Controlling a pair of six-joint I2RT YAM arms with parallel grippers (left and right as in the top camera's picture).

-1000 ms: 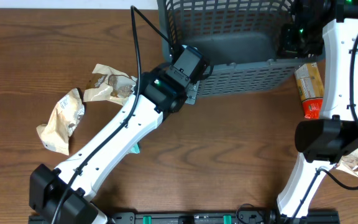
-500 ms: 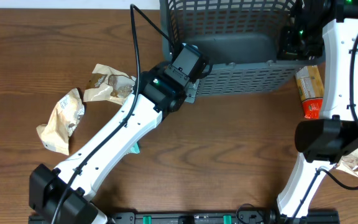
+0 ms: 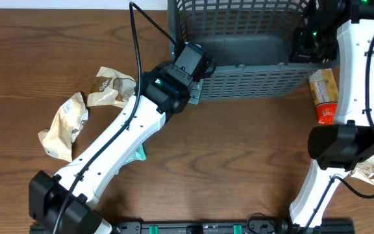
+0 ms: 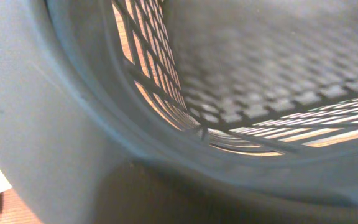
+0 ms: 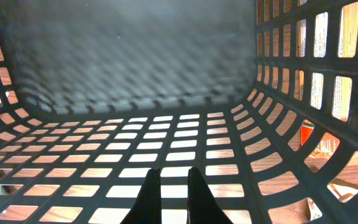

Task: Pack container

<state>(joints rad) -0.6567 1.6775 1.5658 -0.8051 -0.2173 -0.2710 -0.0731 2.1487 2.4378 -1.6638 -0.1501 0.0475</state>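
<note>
Nothing packed: container (image 3: pixel 239 45) bare, packets (image 3: pixel 63 123) on bench (image 3: pixel 239 162). Right claw (image 5: pixel 171 183) clenched empty inside; left claw (image 3: pixel 195 90) clenched at rim.

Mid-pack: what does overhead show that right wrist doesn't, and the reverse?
Only overhead: the left arm, the right arm, tan snack packets left of the container, and an orange-and-yellow packet right of it. Only right wrist: the right claw, tips nearly together, close over the lattice wall, wood showing through. Both: the container's grey mesh and solid floor.
</note>
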